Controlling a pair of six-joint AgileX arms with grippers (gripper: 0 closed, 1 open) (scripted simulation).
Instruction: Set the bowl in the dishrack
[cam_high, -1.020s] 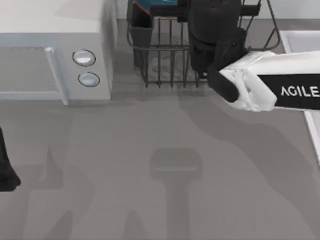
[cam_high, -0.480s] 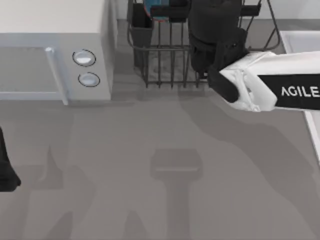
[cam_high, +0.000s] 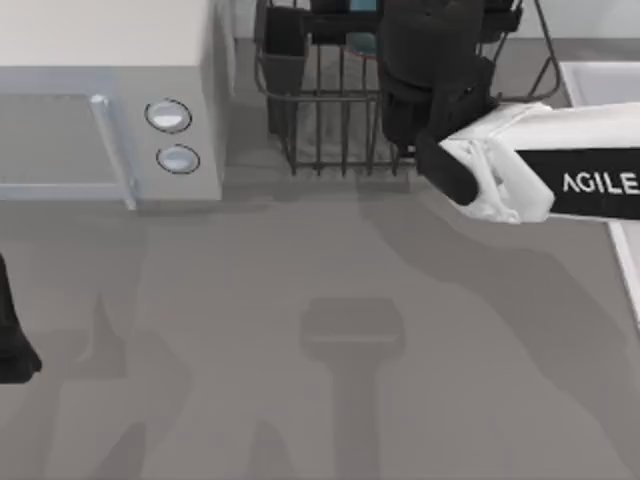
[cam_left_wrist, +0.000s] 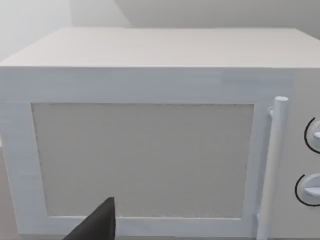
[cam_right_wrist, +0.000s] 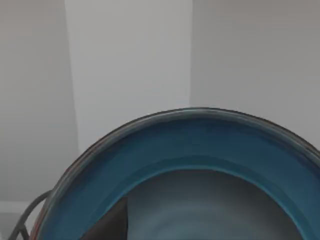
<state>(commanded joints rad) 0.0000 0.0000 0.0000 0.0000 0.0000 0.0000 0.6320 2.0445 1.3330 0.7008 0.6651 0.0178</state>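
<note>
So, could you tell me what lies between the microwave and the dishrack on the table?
In the top view, nothing stands between the microwave and the dishrack: only a narrow bare strip of grey table, shaded by both.

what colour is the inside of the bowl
Teal blue around the inner wall of the bowl, greyer toward the middle; the right wrist view shows it best.

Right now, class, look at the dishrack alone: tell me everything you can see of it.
The dishrack is a dark grey wire frame that looks like metal, with upright bars and sides flaring outward. A dark rectangular cup sits at its corner nearest the microwave. It stands on the table at the far edge of the top view, right of the microwave. The right arm's gripper hangs over it and hides its right part. A bit of the teal bowl shows among the bars.
</note>
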